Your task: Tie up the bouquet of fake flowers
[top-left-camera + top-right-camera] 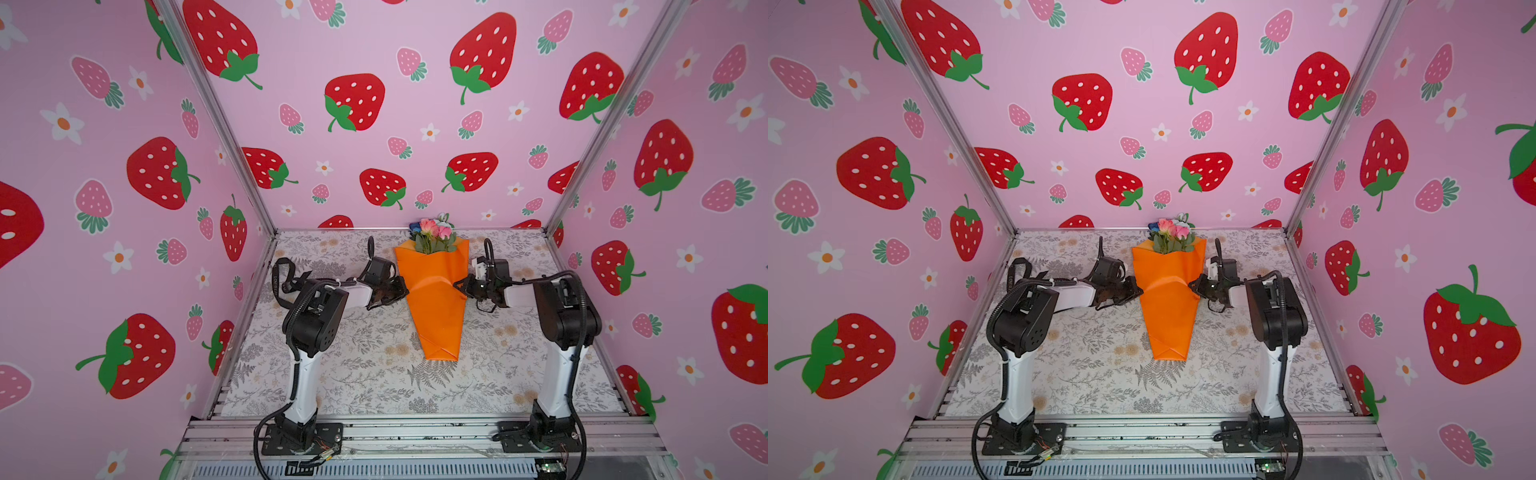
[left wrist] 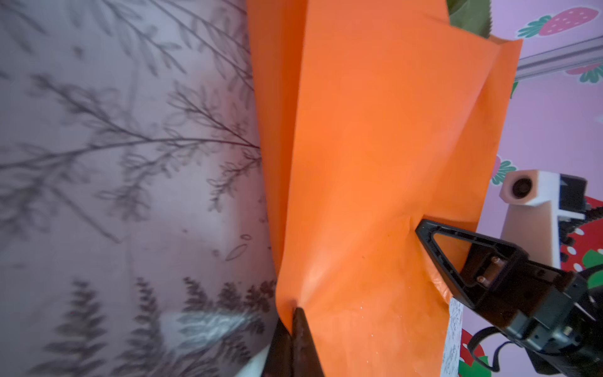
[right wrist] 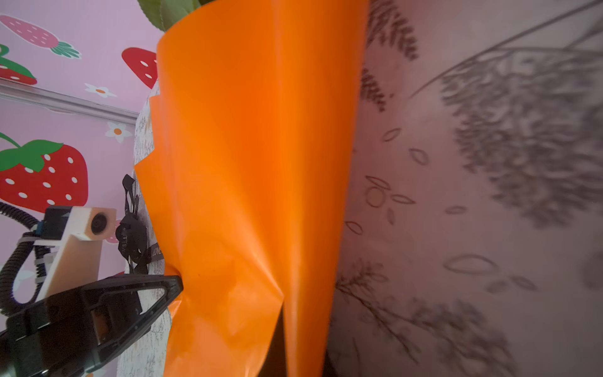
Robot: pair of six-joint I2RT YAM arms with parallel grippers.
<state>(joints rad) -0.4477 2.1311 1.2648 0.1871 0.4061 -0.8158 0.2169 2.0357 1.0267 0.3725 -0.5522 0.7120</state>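
left gripper (image 1: 405, 291) is pinched tight on the orange paper of the bouquet (image 1: 434, 299), at its left edge. right gripper (image 1: 458, 286) is clamped the same way on the right edge. the bouquet lies on the floral table (image 1: 365, 374), blooms toward the back wall. a black ribbon (image 1: 275, 284) loops beside the left elbow. both forearms reach inward, low.

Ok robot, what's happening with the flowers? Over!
Left fingers, right fingers shut on orange paper of the bouquet, one each side. Lying on table, untied. Black ribbon beside left arm, nothing in the way.
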